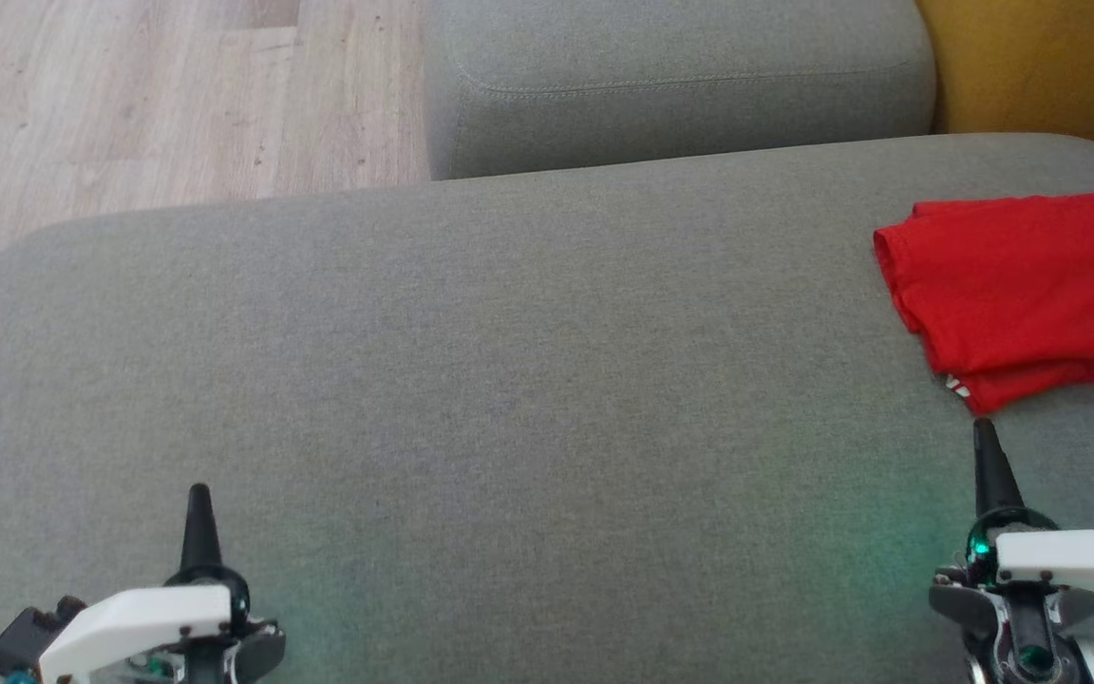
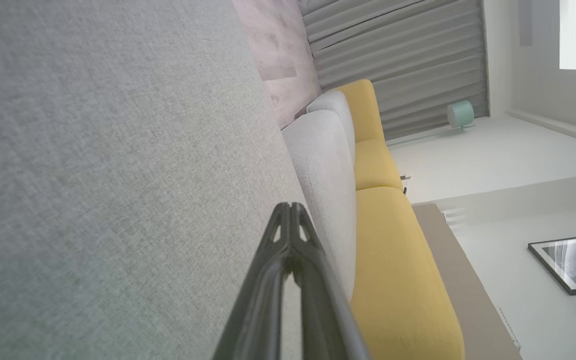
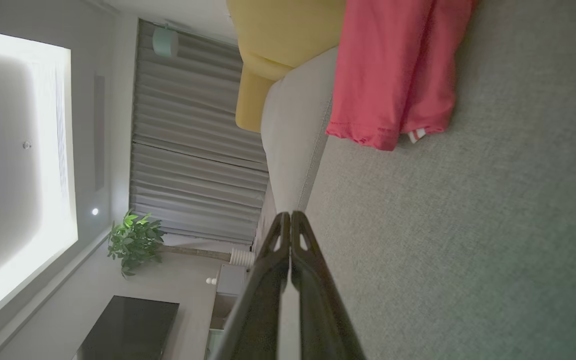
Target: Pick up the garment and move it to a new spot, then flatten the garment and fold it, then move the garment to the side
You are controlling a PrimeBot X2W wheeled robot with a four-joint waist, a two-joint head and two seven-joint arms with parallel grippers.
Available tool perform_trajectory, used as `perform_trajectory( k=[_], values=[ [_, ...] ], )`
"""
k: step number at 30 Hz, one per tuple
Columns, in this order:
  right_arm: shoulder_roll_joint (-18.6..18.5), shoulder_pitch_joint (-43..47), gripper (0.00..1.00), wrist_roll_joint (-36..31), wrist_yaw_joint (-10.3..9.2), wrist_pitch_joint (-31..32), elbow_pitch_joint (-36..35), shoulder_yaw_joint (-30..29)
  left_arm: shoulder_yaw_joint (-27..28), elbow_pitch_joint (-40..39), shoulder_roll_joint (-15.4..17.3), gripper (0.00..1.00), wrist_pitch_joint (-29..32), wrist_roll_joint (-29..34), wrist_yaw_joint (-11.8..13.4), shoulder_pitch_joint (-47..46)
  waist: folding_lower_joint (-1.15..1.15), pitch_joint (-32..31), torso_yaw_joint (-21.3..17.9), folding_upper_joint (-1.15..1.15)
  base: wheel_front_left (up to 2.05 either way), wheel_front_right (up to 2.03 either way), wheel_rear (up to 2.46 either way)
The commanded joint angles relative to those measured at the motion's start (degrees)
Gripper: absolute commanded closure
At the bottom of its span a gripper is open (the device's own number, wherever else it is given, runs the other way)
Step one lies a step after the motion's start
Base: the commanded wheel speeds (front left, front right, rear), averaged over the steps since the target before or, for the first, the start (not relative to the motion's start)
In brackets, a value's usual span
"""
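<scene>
We judge the garment (image 1: pixel 1022 285) folded and set aside; left fingers (image 1: pixel 199 518) and right fingers (image 1: pixel 989 465) closed, empty; we should retract next

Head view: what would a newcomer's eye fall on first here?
The red garment, folded, lies at the far right on the wide grey sofa, the one bright thing on it. Next come the two shut grippers, the left gripper at lower left and the right gripper at lower right, just short of the garment's near corner.
</scene>
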Motion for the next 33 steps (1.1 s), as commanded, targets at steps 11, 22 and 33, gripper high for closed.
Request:
perform_trajectory(
  k=[11,22,33],
  values=[
    [-0.9,-4.2,1.0,9.0,0.41,2.3,-1.8,-0.5,3.8,-0.8,0.8,1.0,2.4,-8.4,-2.0,-4.4,0.0,0.1,0.2,0.0,0.0,0.0,0.0],
    [-0.9,-4.9,1.0,15.8,0.44,4.0,-1.8,-1.6,5.5,-0.1,0.7,1.0,4.1,-14.9,-3.3,-5.5,0.0,0.1,0.4,0.0,0.0,0.0,0.0],
    [-0.7,-5.1,1.0,17.3,0.45,4.6,-1.8,-2.1,6.1,0.0,0.5,1.0,4.7,-16.3,-3.6,-5.7,0.0,0.2,0.5,0.0,0.0,0.0,0.0]
  ],
)
